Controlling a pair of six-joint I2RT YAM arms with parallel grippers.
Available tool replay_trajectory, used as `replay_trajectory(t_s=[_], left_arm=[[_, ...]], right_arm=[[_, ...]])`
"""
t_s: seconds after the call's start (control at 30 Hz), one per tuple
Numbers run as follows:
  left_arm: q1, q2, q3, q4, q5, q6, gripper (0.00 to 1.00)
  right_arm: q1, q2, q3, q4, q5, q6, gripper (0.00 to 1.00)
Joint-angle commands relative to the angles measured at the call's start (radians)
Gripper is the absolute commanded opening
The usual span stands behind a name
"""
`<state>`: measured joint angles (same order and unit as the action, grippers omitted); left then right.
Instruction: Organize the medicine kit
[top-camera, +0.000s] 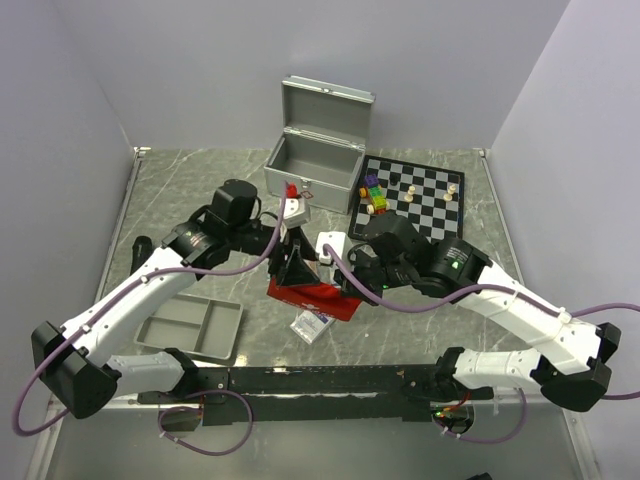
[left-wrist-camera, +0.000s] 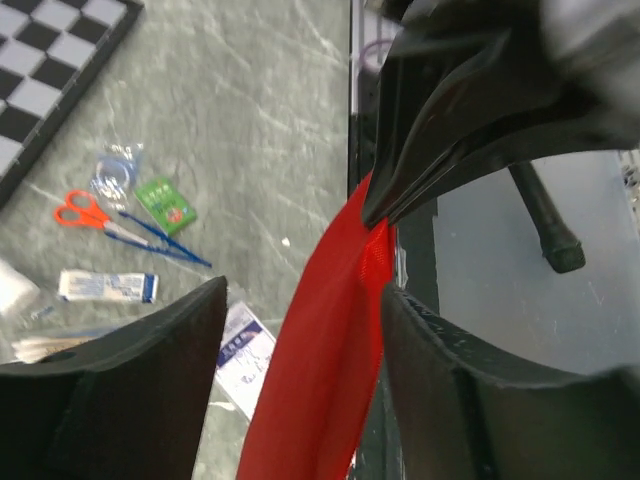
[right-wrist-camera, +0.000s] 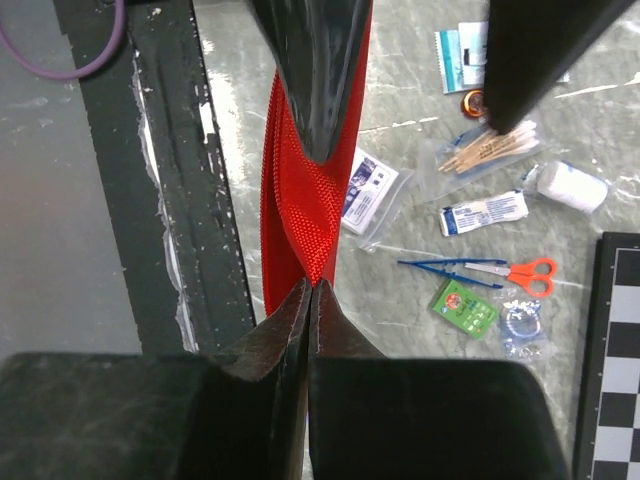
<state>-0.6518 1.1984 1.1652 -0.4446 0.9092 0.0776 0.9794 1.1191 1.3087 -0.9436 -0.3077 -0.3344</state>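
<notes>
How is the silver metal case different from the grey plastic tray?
The metal case is deep and boxy; the tray is shallow and flat. The case has a hinged lid, standing open; the tray has no lid. The case sits far back beside the chessboard; the tray lies at the near left. Both are grey with nothing showing inside.

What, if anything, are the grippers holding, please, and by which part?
The right gripper is shut on the red mesh pouch, pinching its fabric edge. The left gripper straddles the pouch, jaws open, not clamped.
</notes>
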Motion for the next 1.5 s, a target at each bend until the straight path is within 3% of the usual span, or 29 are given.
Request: replay_trajectory(t_s=[0.0, 0.37, 0.57, 0.67, 1.17, 1.3, 1.37, 1.47], left_arm=[[-0.025, 0.003, 0.037, -0.052, -0.061, 0.042, 0.64], [-0.028, 0.001, 0.031, -0.065, -0.064, 0.056, 0.55], [-0.038, -0.002, 0.03, -0.071, -0.064, 0.053, 0.67], [-0.045, 0.009, 0.037, -0.081, -0.062, 0.06, 0.67], [-0.095, 0.039, 0.056, -0.14, -0.049, 0.114, 0.3], [-0.114, 0.049, 0.056, -0.154, -0.053, 0.125, 0.14], [-0.124, 0.049, 0.054, -0.157, -0.067, 0.126, 0.01], [-0.132, 0.047, 0.042, -0.148, -0.075, 0.114, 0.01]], right_arm=[[0.013, -0.015, 0.052, 0.009, 0.033, -0.003, 0.0], [0.016, -0.047, 0.031, 0.014, 0.05, -0.011, 0.0], [0.016, -0.054, 0.023, 0.017, 0.048, -0.011, 0.0], [0.018, -0.055, 0.024, 0.019, 0.048, -0.011, 0.0], [0.016, -0.039, 0.052, 0.003, 0.058, -0.018, 0.0], [0.016, -0.041, 0.057, 0.006, 0.058, -0.02, 0.0], [0.016, -0.039, 0.055, 0.008, 0.061, -0.018, 0.0], [0.016, -0.039, 0.055, 0.008, 0.059, -0.017, 0.0]])
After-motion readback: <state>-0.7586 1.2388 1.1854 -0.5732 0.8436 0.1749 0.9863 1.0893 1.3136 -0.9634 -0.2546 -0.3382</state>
